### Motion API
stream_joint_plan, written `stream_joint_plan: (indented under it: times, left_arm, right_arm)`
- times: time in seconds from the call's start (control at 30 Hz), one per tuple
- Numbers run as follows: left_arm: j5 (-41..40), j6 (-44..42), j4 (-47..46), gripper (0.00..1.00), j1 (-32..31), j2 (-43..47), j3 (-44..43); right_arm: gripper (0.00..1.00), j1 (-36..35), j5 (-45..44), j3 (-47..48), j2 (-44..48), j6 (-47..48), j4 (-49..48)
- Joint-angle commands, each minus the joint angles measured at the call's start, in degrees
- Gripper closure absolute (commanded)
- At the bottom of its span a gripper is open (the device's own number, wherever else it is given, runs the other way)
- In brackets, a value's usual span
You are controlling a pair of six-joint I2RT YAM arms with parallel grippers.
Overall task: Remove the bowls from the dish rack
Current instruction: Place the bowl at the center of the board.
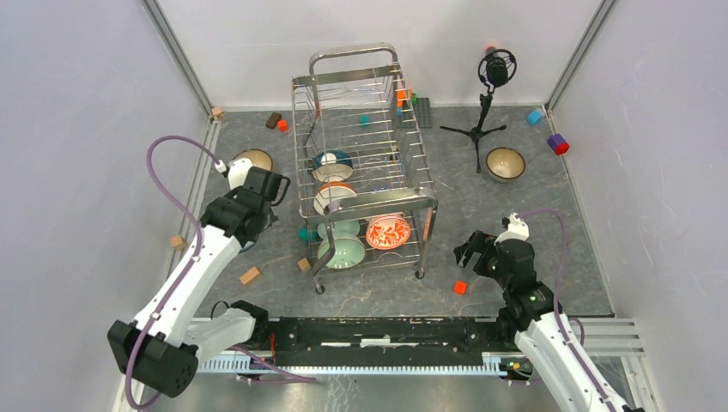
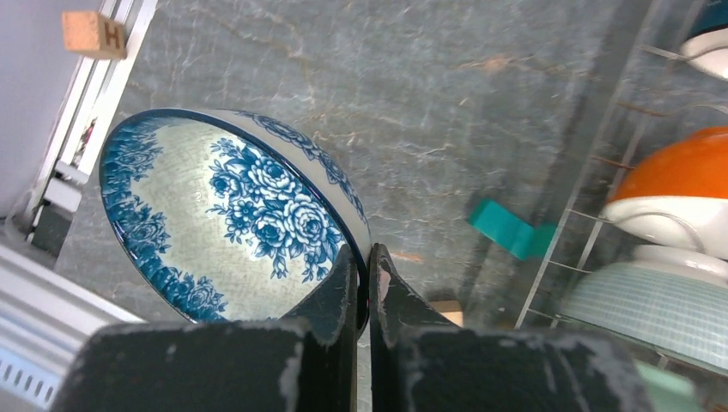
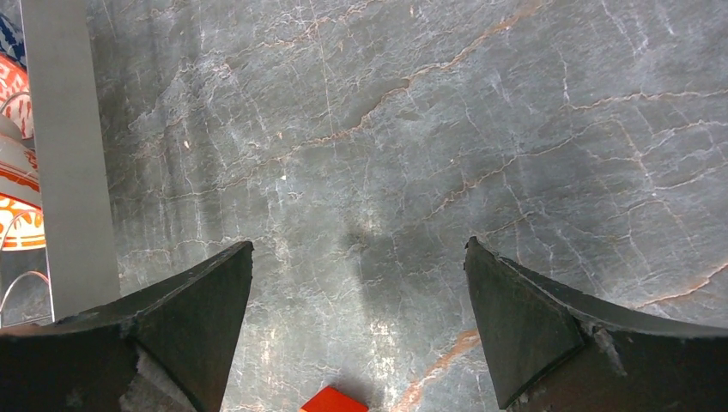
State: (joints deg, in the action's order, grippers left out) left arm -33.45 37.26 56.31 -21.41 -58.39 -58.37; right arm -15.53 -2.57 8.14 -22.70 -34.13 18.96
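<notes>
My left gripper (image 2: 367, 257) is shut on the rim of a blue-and-white floral bowl (image 2: 223, 215), which is tilted on edge over the grey table, left of the dish rack (image 1: 365, 163). In the top view my left arm (image 1: 245, 215) hides most of this bowl. The steel rack holds a blue-and-white bowl (image 1: 332, 163), an orange bowl (image 1: 335, 196), a red-and-white floral bowl (image 1: 388, 232) and a pale green bowl (image 1: 343, 251). My right gripper (image 1: 468, 251) is open and empty, low over bare table right of the rack's front leg (image 3: 69, 154).
Two brown bowls stand on the table, one at the back left (image 1: 252, 160) and one at the back right (image 1: 506, 163). A black microphone tripod (image 1: 485, 112) stands right of the rack, towards the back. Small blocks lie about, including a red one (image 3: 335, 400) and a teal one (image 2: 506, 230).
</notes>
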Motion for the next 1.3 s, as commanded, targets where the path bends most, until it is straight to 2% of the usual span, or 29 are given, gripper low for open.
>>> stream_joint_plan:
  times: [0.0,0.13,0.3,0.6,0.9,1.13,1.27]
  left_arm:
    - [-6.2,6.0,0.3,0.98,-0.1,-4.2,1.9]
    - [-5.8,7.9,0.0,0.98,0.7,-11.2,1.6]
    - [-3.0,9.0,-2.9,0.98,2.0,-15.9,-0.6]
    - [0.2,10.1,-2.1,0.98,6.7,-32.0,-8.5]
    - [3.2,6.6,-3.6,0.98,12.6,-39.7,-12.6]
    - [1.5,3.9,-2.7,0.98,13.6,-44.8,-17.4]
    - [0.8,3.2,-2.9,0.85,14.3,-46.6,-18.4]
  right_arm:
    - [0.02,0.1,0.2,-1.0,0.4,2.5,-3.8]
    - [0.02,0.1,0.3,-0.4,-0.2,3.2,-3.4]
    - [0.02,0.1,1.1,0.6,-0.7,3.9,-2.6]
    - [0.02,0.1,4.1,-1.0,0.8,2.6,-4.3]
    - [0.02,0.1,5.7,-1.0,1.8,2.2,-4.4]
    - [0.02,0.1,6.1,-1.6,1.8,2.3,-4.7]
    - [0.02,0.1,6.3,-1.6,1.6,2.3,-4.7]
